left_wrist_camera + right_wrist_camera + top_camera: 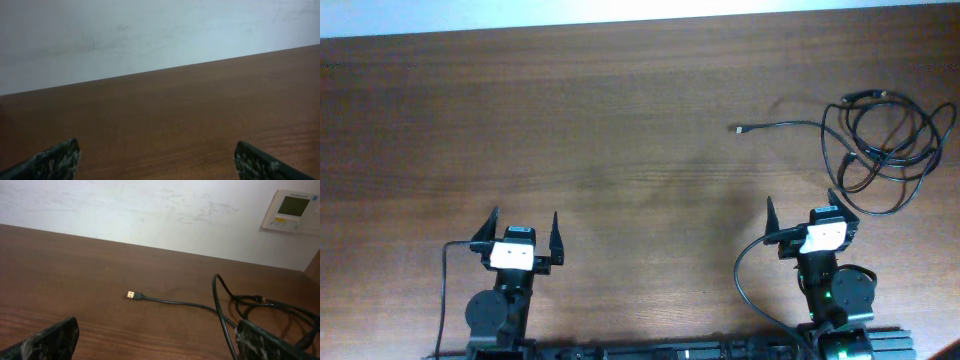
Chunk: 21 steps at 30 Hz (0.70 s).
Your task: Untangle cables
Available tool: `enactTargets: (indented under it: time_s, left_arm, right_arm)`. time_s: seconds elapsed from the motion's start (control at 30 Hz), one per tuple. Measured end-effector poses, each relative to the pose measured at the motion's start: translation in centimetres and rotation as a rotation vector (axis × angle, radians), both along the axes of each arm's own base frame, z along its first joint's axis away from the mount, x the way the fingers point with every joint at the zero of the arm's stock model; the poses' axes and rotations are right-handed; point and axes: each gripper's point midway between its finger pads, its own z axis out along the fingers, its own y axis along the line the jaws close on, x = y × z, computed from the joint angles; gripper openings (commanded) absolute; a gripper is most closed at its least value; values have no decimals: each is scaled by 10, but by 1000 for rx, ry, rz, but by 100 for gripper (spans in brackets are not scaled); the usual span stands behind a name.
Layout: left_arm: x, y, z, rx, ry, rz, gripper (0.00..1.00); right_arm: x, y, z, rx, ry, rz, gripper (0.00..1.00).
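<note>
Overhead: we log cables (885, 150) tangled at table (620, 120) 2 o'clock | plug (740, 129) strays twd 9 | L gripper (524, 222) fingers wide, empty | R gripper (805, 212) wide, empty, cables at its 1 o'clock

1. The right gripper (155, 342) shows its two dark, mottled fingers (52, 340) at the bottom edge, spread wide apart.
2. Thin black flexible cables (220, 292) lie in loose, overlapping loops on the brown wooden table (75, 265), towards the right side.
3. One cord runs left out of the loops and ends in a small plug with a pale, gold-tinted tip (131, 295), lying flat on the wood, well apart from both fingers.
4. One strand drops just beside the right-hand finger; contact cannot be told.
5. Behind the table stands a scuffed white wall (150, 210), with a beige rectangular wall panel (290, 210) with a greenish display at upper right.
</note>
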Motion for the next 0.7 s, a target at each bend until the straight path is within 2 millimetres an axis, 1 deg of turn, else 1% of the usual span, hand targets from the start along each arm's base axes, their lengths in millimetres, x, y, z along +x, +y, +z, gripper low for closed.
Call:
enactTargets:
  time_s: [0.7]
  left_arm:
    - [0, -1, 0, -95, 8, -1, 99]
  right_arm:
    - [0, 0, 0, 0, 0, 0, 99]
